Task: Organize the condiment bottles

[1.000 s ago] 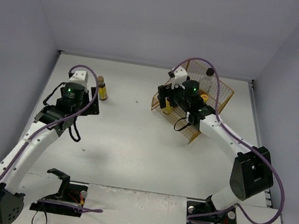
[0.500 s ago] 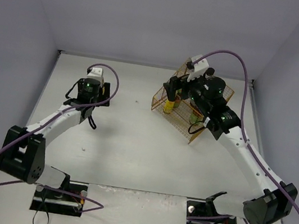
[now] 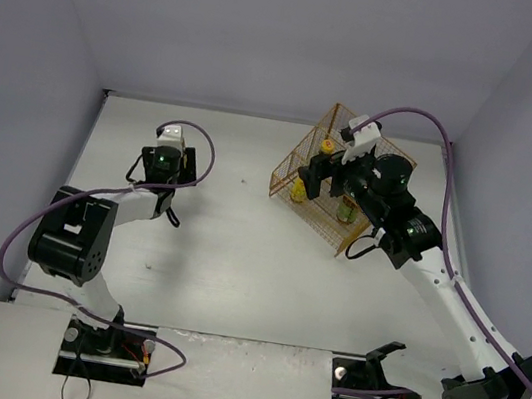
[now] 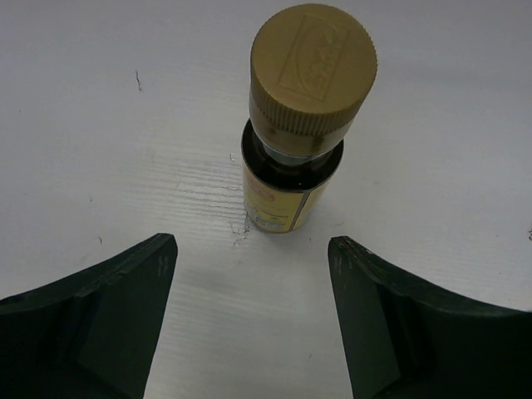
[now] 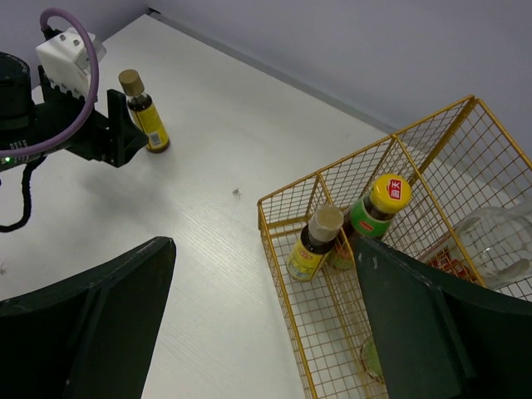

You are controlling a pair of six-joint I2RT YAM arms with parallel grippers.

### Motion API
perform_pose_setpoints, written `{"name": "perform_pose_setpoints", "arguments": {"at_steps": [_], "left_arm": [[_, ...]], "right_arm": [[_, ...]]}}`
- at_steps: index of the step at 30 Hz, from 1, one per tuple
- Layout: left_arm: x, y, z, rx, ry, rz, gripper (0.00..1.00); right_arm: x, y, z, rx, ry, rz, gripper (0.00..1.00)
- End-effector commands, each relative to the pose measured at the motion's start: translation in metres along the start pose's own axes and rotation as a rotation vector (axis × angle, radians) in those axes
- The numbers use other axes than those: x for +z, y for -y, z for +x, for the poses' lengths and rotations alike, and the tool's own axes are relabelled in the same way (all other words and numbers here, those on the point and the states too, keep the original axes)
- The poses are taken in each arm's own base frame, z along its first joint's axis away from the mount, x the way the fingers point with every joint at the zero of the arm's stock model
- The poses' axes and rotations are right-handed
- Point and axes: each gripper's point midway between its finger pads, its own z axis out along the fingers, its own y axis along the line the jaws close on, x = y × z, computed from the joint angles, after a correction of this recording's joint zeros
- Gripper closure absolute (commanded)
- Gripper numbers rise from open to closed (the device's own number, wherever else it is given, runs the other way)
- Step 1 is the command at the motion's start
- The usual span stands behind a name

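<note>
Your left gripper (image 4: 249, 249), spread wide and holding nothing, faces the upright bottle (image 4: 291, 166) standing alone well left of the basket (image 5: 440, 166), dead ahead just beyond its fingertips, far nearer than the right gripper (image 5: 264, 249), likewise spread and empty above the basket.

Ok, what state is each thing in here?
left gripper: open, nothing gripped.
bottle on the table: upright, capped, just ahead of that gripper.
basket: holding bottles.
right gripper: open, empty, above the basket.
tan-capped bottle: upright, capped, in basket.
yellow-capped bottle: upright, capped, in basket.
clear bottle: in basket, pose unclear.
</note>
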Motion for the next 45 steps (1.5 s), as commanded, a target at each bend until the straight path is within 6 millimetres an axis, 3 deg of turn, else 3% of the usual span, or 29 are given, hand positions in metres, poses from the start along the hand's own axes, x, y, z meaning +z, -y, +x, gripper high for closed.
{"name": "perform_pose_setpoints", "arguments": {"at_steps": [1, 9, 15, 18, 24, 28, 29, 31, 33, 34, 35, 37, 41, 42, 44, 45], "left_arm": [[0.010, 0.008, -0.063, -0.061, 0.198, 0.015, 0.27], [0.042, 0.016, -0.069, -0.062, 0.233, 0.011, 0.27], [0.054, 0.017, -0.071, -0.072, 0.240, -0.004, 0.31], [0.056, 0.019, -0.069, -0.082, 0.235, 0.001, 0.43], [0.042, 0.021, -0.069, -0.082, 0.216, 0.032, 0.81], [0.013, 0.033, -0.089, -0.074, 0.216, 0.119, 1.00], [0.008, 0.035, -0.085, -0.067, 0.188, 0.143, 1.00], [-0.015, 0.052, -0.101, -0.061, 0.199, 0.257, 1.00], [-0.032, 0.067, -0.102, -0.034, 0.171, 0.356, 1.00], [-0.050, 0.081, -0.111, -0.019, 0.179, 0.456, 1.00], [-0.059, 0.087, -0.107, 0.005, 0.151, 0.496, 1.00], [-0.086, 0.099, -0.121, 0.027, 0.175, 0.583, 1.00], [-0.140, 0.131, -0.113, 0.129, 0.129, 0.809, 1.00], [-0.155, 0.135, -0.121, 0.152, 0.147, 0.847, 1.00], [-0.178, 0.142, -0.111, 0.214, 0.102, 0.940, 1.00], [-0.192, 0.145, -0.117, 0.241, 0.117, 0.973, 1.00]], "right_arm": [[-0.008, 0.003, -0.021, 0.000, 0.067, 0.017, 0.07], [-0.007, 0.005, -0.013, -0.004, 0.036, 0.023, 0.07], [-0.007, 0.008, -0.009, -0.016, 0.017, 0.036, 0.06], [-0.005, 0.008, -0.008, -0.017, 0.014, 0.036, 0.06], [-0.002, 0.008, -0.011, -0.025, 0.016, 0.029, 0.06], [-0.001, 0.006, -0.017, -0.029, 0.027, 0.015, 0.07], [-0.001, 0.005, -0.021, -0.028, 0.033, 0.012, 0.07], [-0.001, 0.001, -0.025, -0.021, 0.041, -0.009, 0.08], [0.000, -0.002, -0.030, -0.016, 0.052, -0.023, 0.09], [0.000, -0.005, -0.032, -0.013, 0.059, -0.041, 0.10], [0.001, -0.008, -0.033, -0.007, 0.062, -0.053, 0.10], [0.003, -0.012, -0.038, 0.002, 0.071, -0.078, 0.11], [0.008, -0.030, -0.052, 0.028, 0.103, -0.171, 0.11], [0.010, -0.033, -0.055, 0.025, 0.111, -0.186, 0.12], [0.013, -0.042, -0.060, 0.046, 0.119, -0.223, 0.12], [0.019, -0.050, -0.058, 0.043, 0.110, -0.246, 0.12]]}}
